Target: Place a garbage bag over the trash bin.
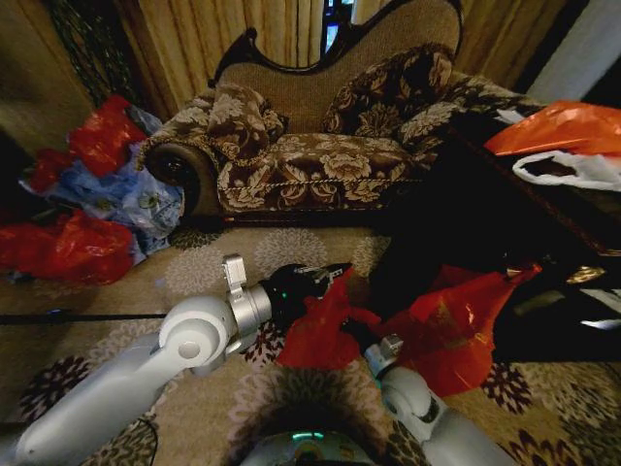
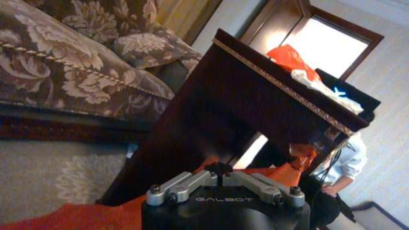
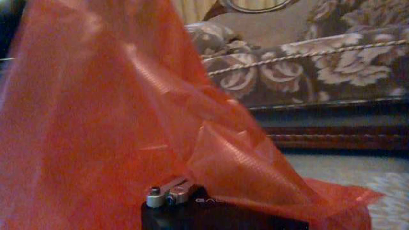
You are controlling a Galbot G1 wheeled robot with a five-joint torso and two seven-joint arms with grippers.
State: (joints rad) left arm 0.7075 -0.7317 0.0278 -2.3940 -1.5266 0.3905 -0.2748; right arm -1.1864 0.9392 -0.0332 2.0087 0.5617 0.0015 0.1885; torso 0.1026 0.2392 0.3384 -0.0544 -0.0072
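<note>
The garbage bag [image 1: 441,330] is thin, glossy and red, and hangs stretched low over the carpet between my two grippers. My left gripper [image 1: 325,280] reaches in from the left and is shut on the bag's left corner [image 1: 325,325]. In the left wrist view its fingertips [image 2: 221,168] are pressed together, with the red plastic [image 2: 64,216] beneath them. My right gripper [image 1: 373,340] comes up from below and is shut in the bag's middle fold. In the right wrist view the bag [image 3: 108,120] drapes over that gripper [image 3: 171,190]. The trash bin is hidden.
A floral sofa [image 1: 320,146] stands behind. A dark wooden table [image 1: 543,223] at the right holds an orange bag [image 1: 563,126] and a white bag [image 1: 572,170]. Stuffed red bags [image 1: 68,248] and blue bags [image 1: 126,194] lie at the left. Patterned carpet [image 1: 194,267] covers the floor.
</note>
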